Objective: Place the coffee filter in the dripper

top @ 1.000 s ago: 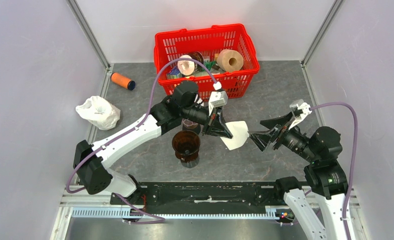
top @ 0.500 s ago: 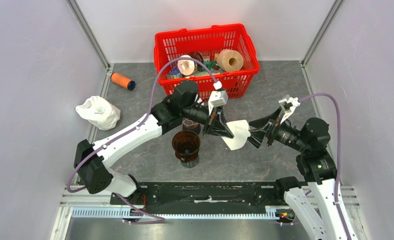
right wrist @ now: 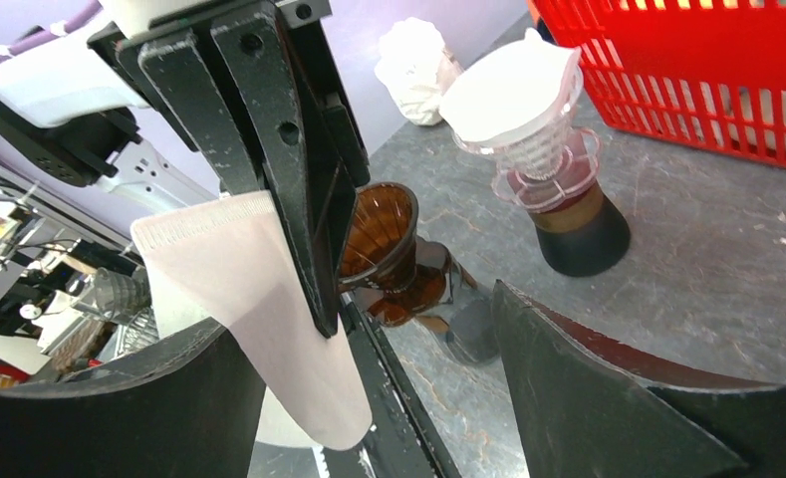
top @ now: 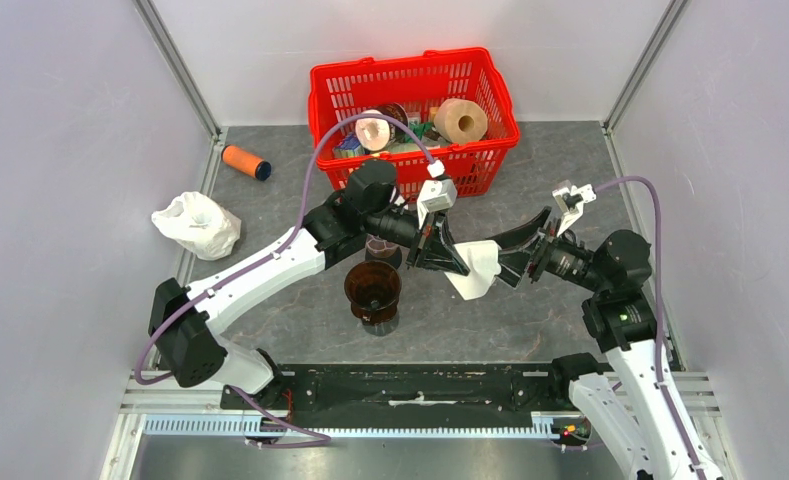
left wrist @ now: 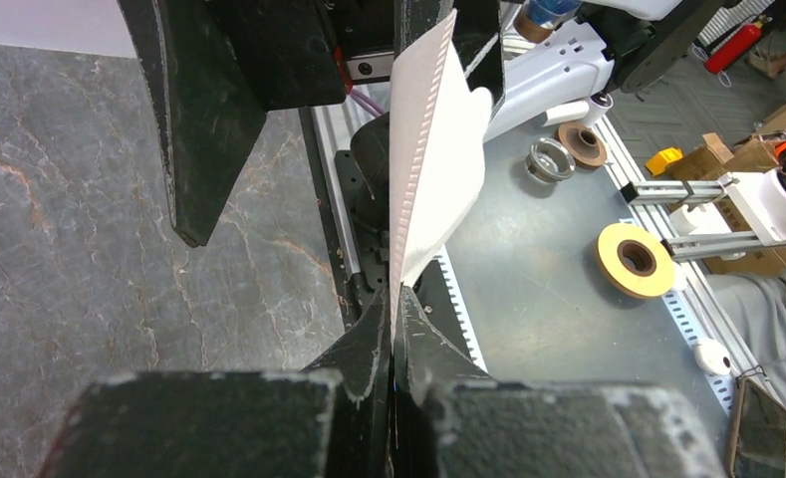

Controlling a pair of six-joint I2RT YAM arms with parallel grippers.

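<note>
My left gripper (top: 452, 264) is shut on the edge of a white paper coffee filter (top: 477, 268) and holds it in the air, right of the brown dripper (top: 373, 288). The filter stands edge-on in the left wrist view (left wrist: 430, 149), pinched at my left fingertips (left wrist: 393, 311). My right gripper (top: 508, 262) is open, with its jaws on either side of the filter's free end, not touching it. In the right wrist view the filter (right wrist: 259, 299) hangs from my left gripper (right wrist: 304, 199) between my right gripper's (right wrist: 359, 314) open jaws. The brown dripper (right wrist: 379, 237) is empty behind it.
A clear dripper with a white filter in it (right wrist: 528, 110) stands on a dark server behind the brown one. A red basket (top: 322, 105) of items is at the back. An orange spool (top: 246, 161) and a white bag (top: 197, 223) lie at the left.
My right gripper has moved left towards the filter, and its open jaws now stand around the filter's free end. The left gripper has kept the filter almost still.
</note>
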